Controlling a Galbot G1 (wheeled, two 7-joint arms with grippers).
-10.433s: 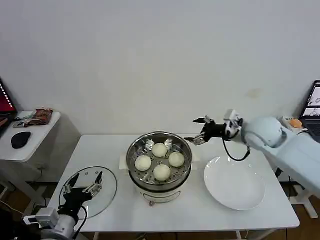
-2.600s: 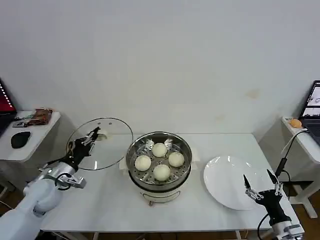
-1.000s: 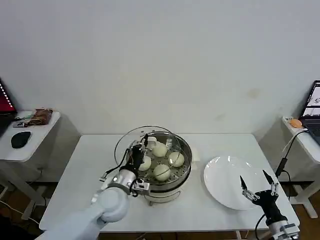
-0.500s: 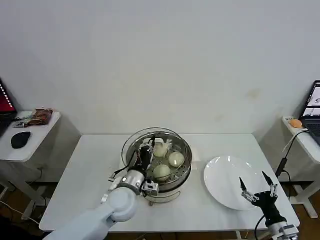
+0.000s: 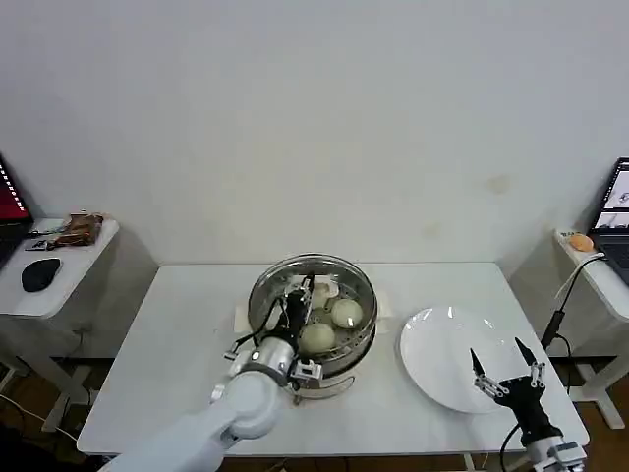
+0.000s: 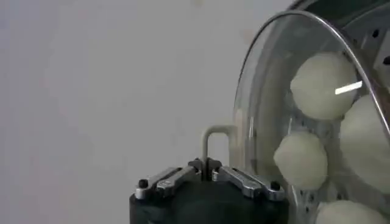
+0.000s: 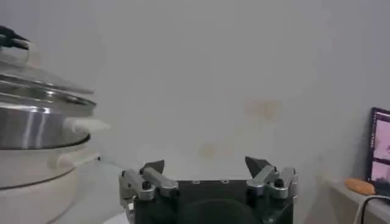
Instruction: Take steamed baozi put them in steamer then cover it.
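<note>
Fourth of the baozi (image 5: 345,313) hidden behind left gripper (image 5: 298,295). Steamer (image 5: 313,313) front rim masked by the arm. Cover (image 6: 286,122) cut off at frame edge in left wrist view.

Left arm coming in from the bottom left of the head view, reaching up toward the middle. Left gripper (image 5: 294,300) at the end of it, near the centre of the frame, fingers pinched tight together on a thin white handle (image 6: 211,141). Right arm low in the bottom right corner of the head view, parked. Right gripper (image 5: 505,377) pointing up, its two dark fingers spread wide apart, nothing between them.
</note>
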